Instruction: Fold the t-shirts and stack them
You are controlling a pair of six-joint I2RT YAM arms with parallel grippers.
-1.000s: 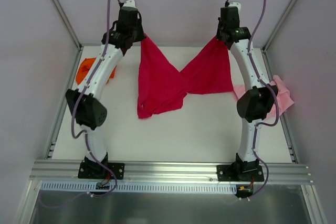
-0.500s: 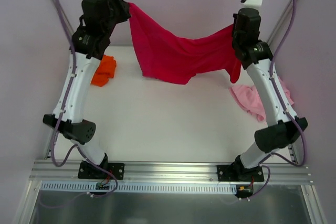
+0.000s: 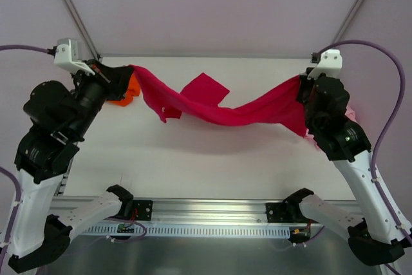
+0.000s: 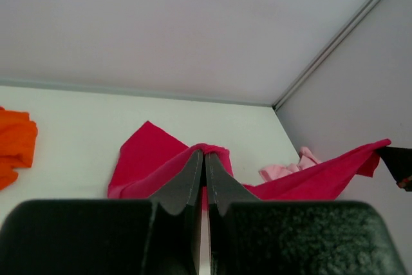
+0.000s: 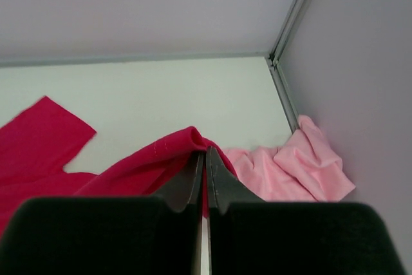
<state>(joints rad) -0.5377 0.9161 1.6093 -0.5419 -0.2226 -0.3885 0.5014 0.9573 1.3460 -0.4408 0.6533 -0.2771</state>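
The crimson red t-shirt hangs stretched between both grippers above the table, sagging in the middle, one sleeve sticking up behind. My left gripper is shut on its left corner, seen pinched in the left wrist view. My right gripper is shut on its right corner, seen pinched in the right wrist view. The orange t-shirt lies crumpled at the back left, mostly behind my left gripper; it shows in the left wrist view. The pale pink t-shirt lies crumpled at the right wall.
The white table is walled in by grey panels with metal corner posts. An aluminium rail runs along the near edge by the arm bases.
Both arms have pulled back toward the near edge and apart, lifting high. The red shirt, earlier hanging bunched at the back, is now drawn out wide between the grippers.
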